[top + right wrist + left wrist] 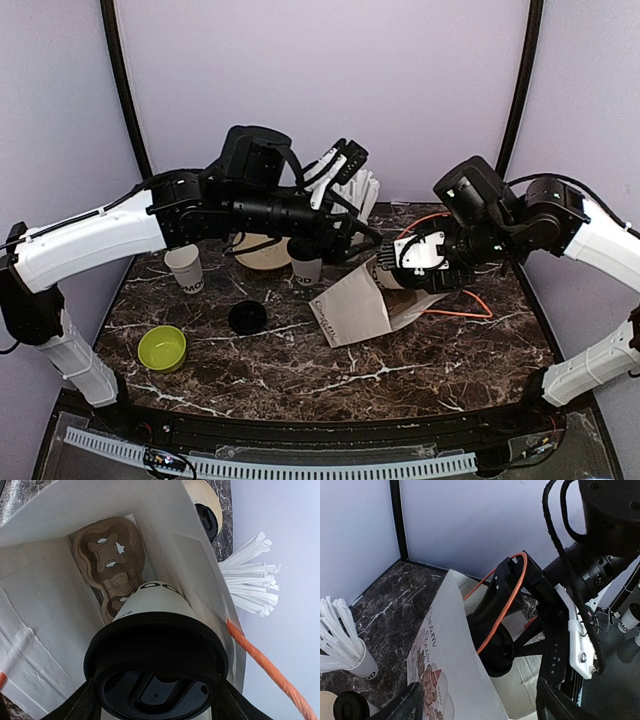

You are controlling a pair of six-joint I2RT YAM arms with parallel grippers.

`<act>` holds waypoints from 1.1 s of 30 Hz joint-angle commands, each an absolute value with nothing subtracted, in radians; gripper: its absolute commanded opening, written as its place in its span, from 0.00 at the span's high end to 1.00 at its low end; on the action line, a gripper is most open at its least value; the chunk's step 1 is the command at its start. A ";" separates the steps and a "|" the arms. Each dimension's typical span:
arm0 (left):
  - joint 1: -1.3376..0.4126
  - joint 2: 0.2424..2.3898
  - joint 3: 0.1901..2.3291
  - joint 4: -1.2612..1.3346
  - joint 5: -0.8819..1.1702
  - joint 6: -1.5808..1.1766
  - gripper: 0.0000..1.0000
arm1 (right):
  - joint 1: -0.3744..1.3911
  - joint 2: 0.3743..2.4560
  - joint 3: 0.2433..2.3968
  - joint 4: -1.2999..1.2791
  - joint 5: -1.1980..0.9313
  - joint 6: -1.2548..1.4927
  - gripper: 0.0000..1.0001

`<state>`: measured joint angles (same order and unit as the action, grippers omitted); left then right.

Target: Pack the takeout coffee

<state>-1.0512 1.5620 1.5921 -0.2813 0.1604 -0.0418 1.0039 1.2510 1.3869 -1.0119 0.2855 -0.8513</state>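
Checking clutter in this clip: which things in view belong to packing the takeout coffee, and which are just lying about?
Belongs: lidded coffee cup in the right claw; second lidded coffee cup on the table; paper bag; cardboard cup carrier inside it.
Lying about: lidless cup; cup of wrapped straws; loose black lid; green bowl.
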 commanded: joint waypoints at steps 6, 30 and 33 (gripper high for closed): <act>-1.082 1.686 1.717 -0.417 0.135 -0.049 0.23 | 0.994 1.230 1.391 -1.025 0.258 -0.814 0.50; -1.083 1.827 1.927 -0.603 0.271 -0.136 0.36 | 0.992 1.229 1.425 -1.087 0.256 -0.741 0.50; -1.083 1.822 1.927 -0.608 0.295 -0.150 0.35 | 0.991 1.227 1.417 -1.081 0.255 -0.739 0.50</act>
<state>-1.0767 1.8381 1.8980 -0.5827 0.2344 -0.1181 1.0000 1.2434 1.4029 -1.0904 0.2611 -0.7601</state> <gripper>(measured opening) 0.643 0.703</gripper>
